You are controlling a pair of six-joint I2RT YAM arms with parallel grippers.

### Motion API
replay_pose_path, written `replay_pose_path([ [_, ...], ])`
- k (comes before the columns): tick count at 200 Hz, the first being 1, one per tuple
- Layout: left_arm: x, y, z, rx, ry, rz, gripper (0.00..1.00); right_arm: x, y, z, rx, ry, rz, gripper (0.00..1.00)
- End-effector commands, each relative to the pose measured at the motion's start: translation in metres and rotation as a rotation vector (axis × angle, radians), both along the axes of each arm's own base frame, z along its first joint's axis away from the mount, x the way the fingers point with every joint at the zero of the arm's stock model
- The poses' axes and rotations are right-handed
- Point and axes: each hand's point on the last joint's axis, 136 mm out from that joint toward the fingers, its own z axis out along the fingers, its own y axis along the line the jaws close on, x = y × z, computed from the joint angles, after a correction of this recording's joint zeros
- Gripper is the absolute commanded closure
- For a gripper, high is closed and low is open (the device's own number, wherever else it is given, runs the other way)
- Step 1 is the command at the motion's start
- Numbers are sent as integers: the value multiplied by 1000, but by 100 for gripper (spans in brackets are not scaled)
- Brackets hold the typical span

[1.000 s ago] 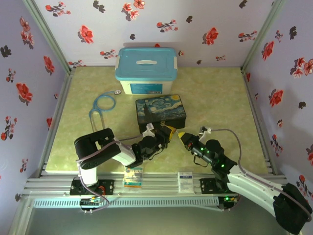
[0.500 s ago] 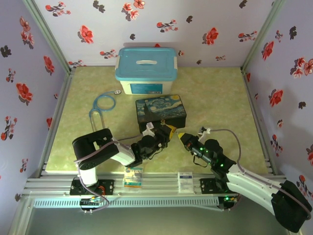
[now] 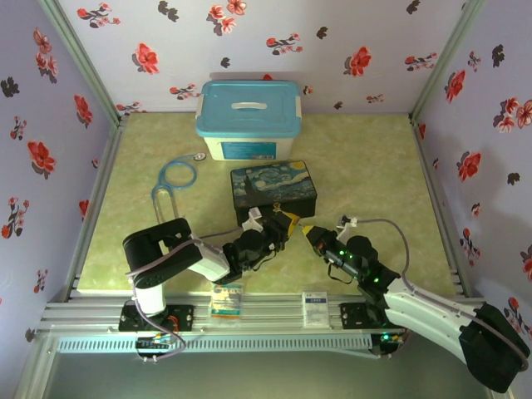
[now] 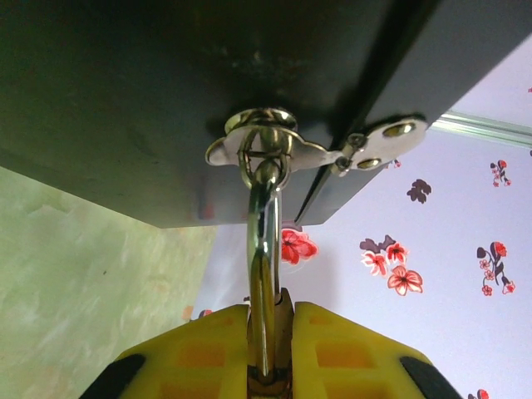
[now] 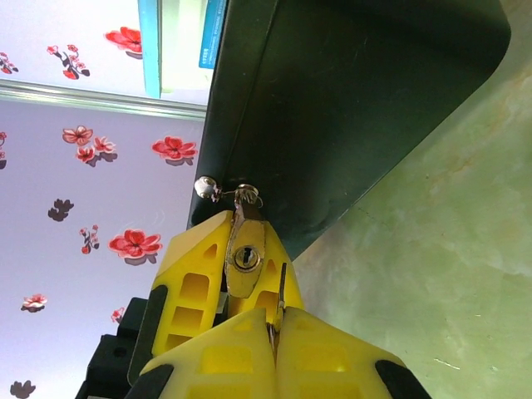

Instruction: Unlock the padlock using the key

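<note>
At the starry box's [image 3: 273, 192] front hasp [image 4: 266, 151], your left gripper [image 4: 271, 328] has its jaws pinching the hooked-on padlock [image 5: 243, 259], your right gripper [image 5: 274, 328] jaws clamp the key [image 5: 281, 289] just beside the keyhole, not yet inserted, so insertion and turning are left.

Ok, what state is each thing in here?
Small brass padlock with silver shackle: hooked through hasp, keyhole empty.
Thin silver key: pinched, beside padlock, not inserted.
Dark starry-night painted box: lid closed.
White plastic tub with blue lid: lid on.
Left gripper: shut on padlock.
Right gripper: shut on key.
</note>
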Motion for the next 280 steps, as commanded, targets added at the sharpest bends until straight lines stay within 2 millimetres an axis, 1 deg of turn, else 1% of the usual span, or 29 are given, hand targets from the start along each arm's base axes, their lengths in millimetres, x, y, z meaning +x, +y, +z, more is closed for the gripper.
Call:
replay_pose_path([
  [1,3,-3,25,-59,-59,-2,100,7,-1,17,21,-57,-23,100],
  [21,3,-1,18,-56,-43,1,100,6,-1,17,24,-55,-19,100],
  [44,3,-4,23,-62,-54,-7,100,7,-1,17,23,-56,-24,100],
  [100,-1,-5,11,-45,-30,-10,100,7,0,17,18,-54,-19,100],
  [143,1,-2,13,-36,-46,-2,100,8,0,17,16,-52,-20,100],
  [187,2,-1,0,-20,-22,4,100,8,0,17,15,-55,-21,100],
  [226,1,-2,-5,-17,-11,0,100,8,0,16,11,-52,-21,100],
  [249,1,-2,-2,-27,-10,1,100,7,0,15,11,-51,-18,100],
  [280,2,-4,9,-40,-30,-3,100,8,-1,14,10,-49,-24,100],
])
